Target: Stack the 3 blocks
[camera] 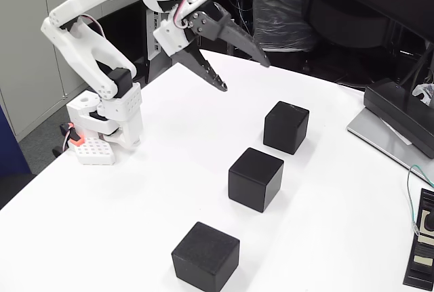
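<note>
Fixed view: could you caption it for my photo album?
White arm's open gripper hangs above three black blocks, unstacked in a diagonal row on the white table.

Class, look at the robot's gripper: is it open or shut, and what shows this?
Open. The gripper hangs above the table, its two dark fingers spread apart with nothing between them.

A: Surfaces, fixed view. Three blocks, far point(285, 127), middle point(255, 179), near point(205, 256): matt black, fine-grained, foam-like.

B: Table point(122, 238)?

A: Smooth white, faint sheen. Arm point(88, 41) at upper left: white plastic, slightly glossy. Gripper point(245, 74): black plastic fingers, dull finish.

B: Background?

A: Bag point(278, 7) at top centre: clear crinkled plastic film, shiny. Device point(403, 112) at right edge: black, matt casing.
</note>
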